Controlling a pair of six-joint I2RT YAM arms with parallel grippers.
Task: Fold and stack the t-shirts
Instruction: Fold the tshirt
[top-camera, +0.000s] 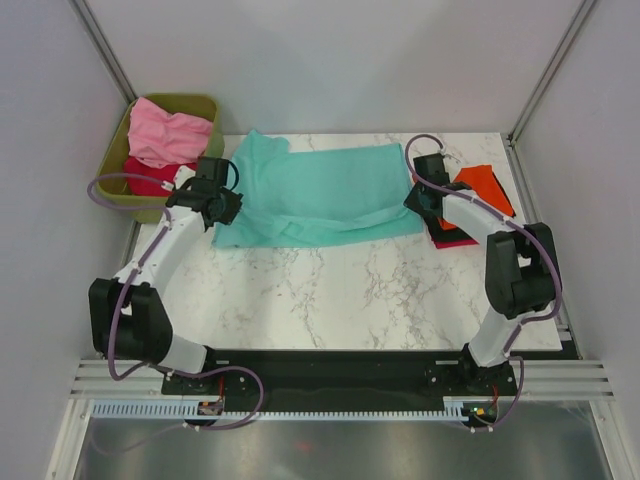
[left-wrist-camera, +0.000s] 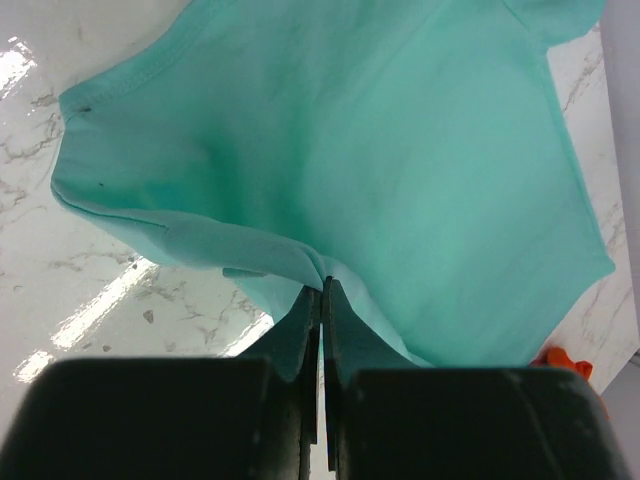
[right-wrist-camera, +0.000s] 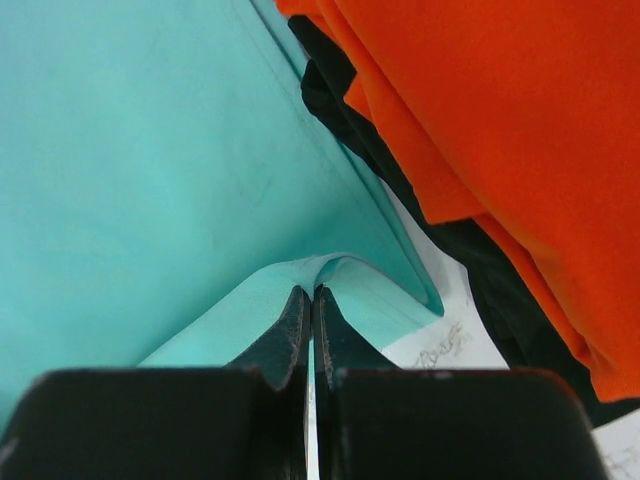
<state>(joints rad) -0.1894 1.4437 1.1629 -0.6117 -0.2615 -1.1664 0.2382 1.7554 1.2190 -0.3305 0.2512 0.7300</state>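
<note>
On the marble table (top-camera: 330, 300): teal t-shirt (top-camera: 320, 195) spread out, orange shirt (top-camera: 485, 185) just beside its right end.
My left gripper (left-wrist-camera: 321, 287) and right gripper (right-wrist-camera: 310, 292) each clamp a pinch of the teal shirt's near edge, at opposite ends. I judge a clean fold needs both lifting level, moving together, cloth taut. No label or writing is legible.
</note>
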